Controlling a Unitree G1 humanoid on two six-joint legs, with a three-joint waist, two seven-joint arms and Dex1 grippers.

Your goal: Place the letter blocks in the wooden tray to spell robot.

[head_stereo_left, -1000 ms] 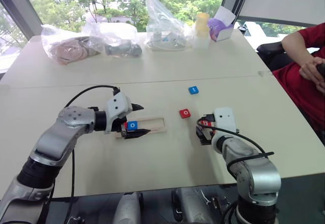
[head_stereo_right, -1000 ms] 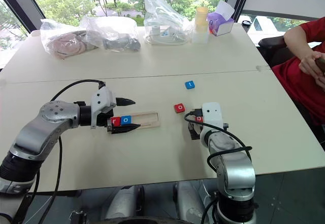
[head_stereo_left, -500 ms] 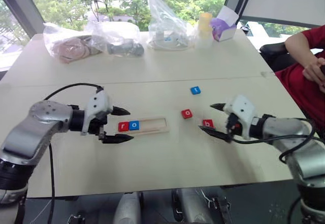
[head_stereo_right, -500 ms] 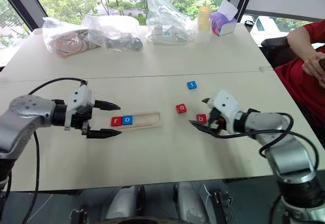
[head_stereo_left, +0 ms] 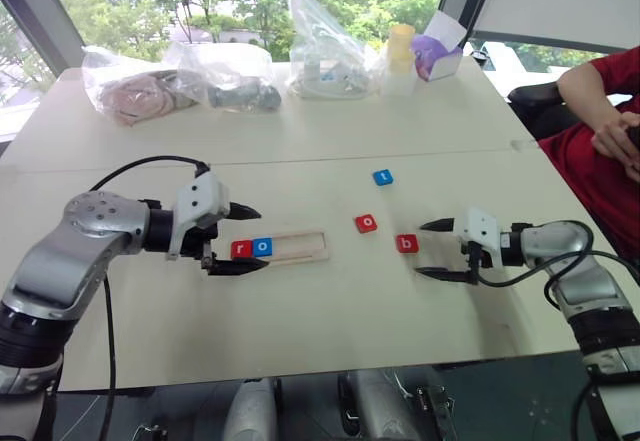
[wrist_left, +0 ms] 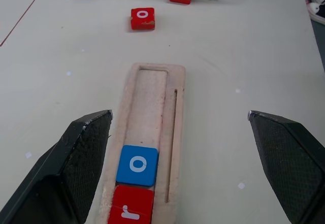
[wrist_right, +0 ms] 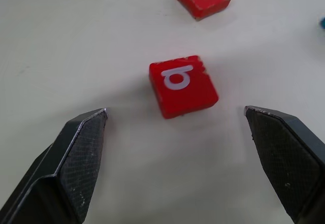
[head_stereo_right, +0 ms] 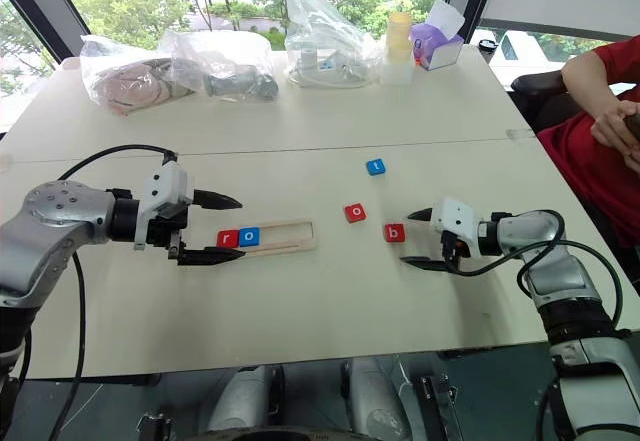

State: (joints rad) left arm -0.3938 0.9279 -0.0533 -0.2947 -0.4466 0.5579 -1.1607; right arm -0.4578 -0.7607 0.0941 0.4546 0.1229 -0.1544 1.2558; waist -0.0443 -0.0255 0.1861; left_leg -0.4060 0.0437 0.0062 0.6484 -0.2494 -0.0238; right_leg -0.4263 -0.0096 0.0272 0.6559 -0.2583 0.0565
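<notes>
Pale wood frames the scene's centrepiece: a long narrow tray lying flat on a cream table, with a red r block and a blue o block seated side by side at its left end, touching, while the rest of its slot lies bare. The left gripper hovers at that filled end, its two black fingers spread wide to either side of the tray and grasping nothing. Three more blocks sit loose on the table to the right of the tray: a red o block nearest it, a red b block just beyond, and a blue t block farther back toward the seam between the two tabletops. The right gripper points at the red b block from the right, fingers parted wide and empty, the block lying on the table just ahead of the tips and apart from both. At the far side of the table rest clear plastic bags of mixed items, a pale yellow bottle and a purple-and-white box. A person in a red shirt sits at the table's right edge, hands together in front
</notes>
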